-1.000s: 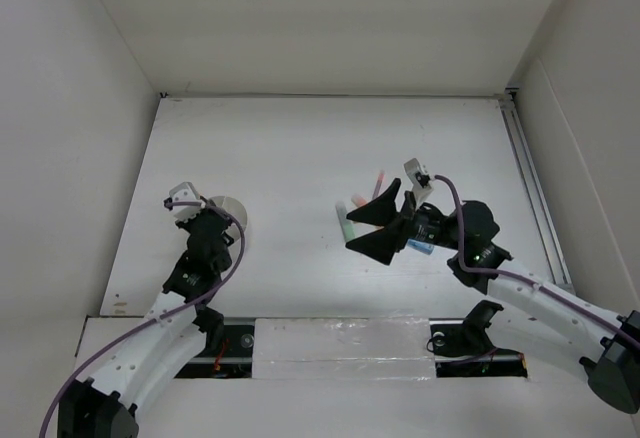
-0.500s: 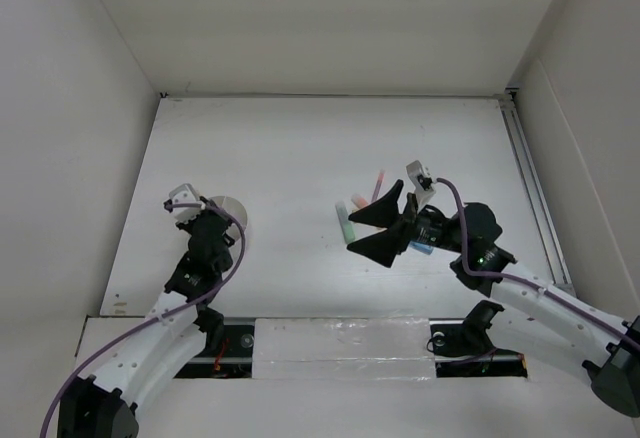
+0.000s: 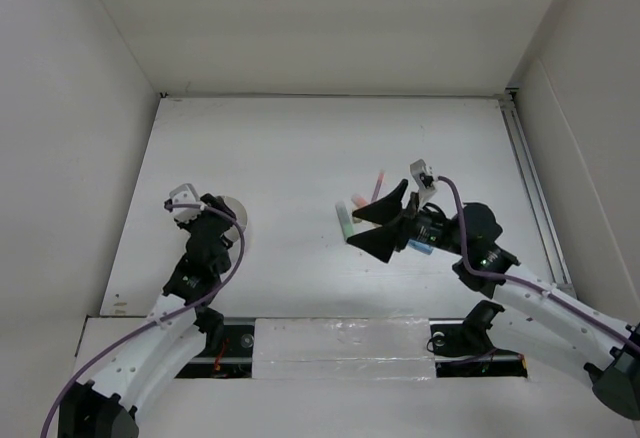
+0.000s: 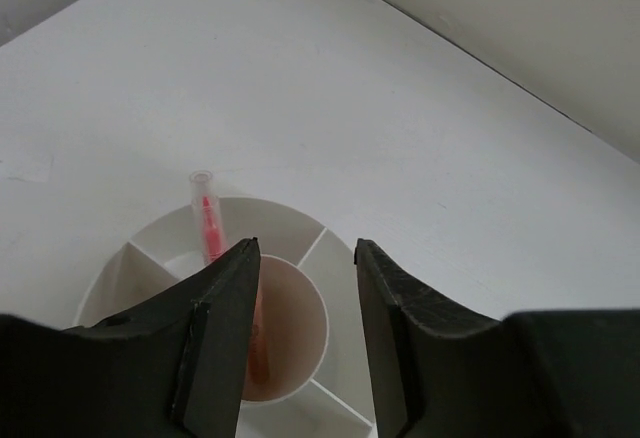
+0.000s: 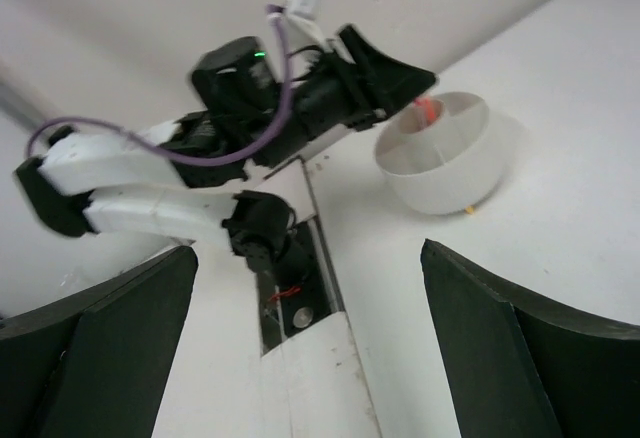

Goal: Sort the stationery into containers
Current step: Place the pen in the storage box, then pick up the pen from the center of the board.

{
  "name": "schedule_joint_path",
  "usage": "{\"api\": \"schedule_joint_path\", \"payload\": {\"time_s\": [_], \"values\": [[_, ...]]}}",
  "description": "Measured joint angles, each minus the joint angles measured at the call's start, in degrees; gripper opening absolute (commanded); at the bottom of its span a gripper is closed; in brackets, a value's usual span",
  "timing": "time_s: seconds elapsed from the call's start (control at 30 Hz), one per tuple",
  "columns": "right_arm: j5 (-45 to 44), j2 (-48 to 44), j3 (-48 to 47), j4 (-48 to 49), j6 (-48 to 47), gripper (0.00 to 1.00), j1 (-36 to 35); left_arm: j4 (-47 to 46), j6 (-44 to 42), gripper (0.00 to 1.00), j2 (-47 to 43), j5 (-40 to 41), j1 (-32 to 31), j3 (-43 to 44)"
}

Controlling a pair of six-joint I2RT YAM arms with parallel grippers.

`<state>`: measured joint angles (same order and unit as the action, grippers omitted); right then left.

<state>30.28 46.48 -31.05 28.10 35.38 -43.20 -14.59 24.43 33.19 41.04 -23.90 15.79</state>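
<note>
Sorting in progress, seen from above and from both wrists. The left gripper [image 4: 307, 253] hangs directly over the central cup [image 4: 295, 343] of the white tub [image 4: 262, 204], its jaws parted with nothing between them. A red pen [image 4: 208, 220] stands in that cup just beside the left finger, leaning on the rim (judged delivered, since no pad bears on it). The right gripper [image 5: 308, 248] is spread wide and high over the table [image 3: 280, 148], empty. A green marker [image 3: 344, 220] lies just ahead of its fingertips, with an orange marker [image 3: 357, 201] and pink pens [image 3: 378, 180] slightly beyond. The wide opening suggests readiness to straddle the next item; the close cluster risks catching a neighbour.
</note>
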Motion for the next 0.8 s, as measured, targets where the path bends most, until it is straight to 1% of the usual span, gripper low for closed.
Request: {"api": "schedule_joint_path", "payload": {"time_s": [0.03,0.07,0.13,0.17,0.27,0.37,0.5,0.63,0.67,0.7,0.8], "values": [[-1.7,0.0,-0.2,-1.5,0.0,1.0,0.0,0.3,0.0,0.42,-0.3,-0.9,0.0,0.1],[-3.9,0.1,-0.5,-3.3,-0.1,1.0,0.0,0.9,0.0,0.47,-0.5,-2.1,0.0,0.5],[-9.4,1.3,-2.2,-7.2,0.1,1.0,0.0,2.3,-0.2,0.72,-0.8,-4.0,0.0,1.8],[-12.3,2.2,-3.3,-9.4,0.2,1.0,0.0,2.9,-0.1,1.0,-0.9,-5.2,0.0,2.9],[-22.1,7.0,-7.7,-16.0,1.6,1.0,0.1,3.7,1.2,1.0,-1.0,-8.4,-0.1,6.8],[-31.8,11.0,-9.7,-21.6,4.5,1.0,0.9,4.7,3.2,1.0,-0.8,-11.0,-0.1,10.5],[-42.5,16.7,-11.1,-29.7,11.2,1.0,4.0,10.8,8.2,1.0,0.3,-14.5,-0.2,17.9],[-47.4,24.9,-14.8,-35.7,14.8,1.0,8.6,13.5,11.4,1.0,-1.2,-20.3,-0.2,24.4],[-48.1,27.3,-16.3,-36.8,15.1,1.0,9.5,13.7,12.6,1.0,-2.3,-21.8,-0.1,24.9],[-48.4,29.8,-18.1,-37.4,15.3,0.97,10.3,14.0,14.2,1.0,-3.8,-23.4,-0.2,25.2],[-48.4,37.0,-24.2,-38.9,15.4,0.96,12.4,14.4,17.0,1.0,-8.5,-28.7,-0.2,25.1]]}}
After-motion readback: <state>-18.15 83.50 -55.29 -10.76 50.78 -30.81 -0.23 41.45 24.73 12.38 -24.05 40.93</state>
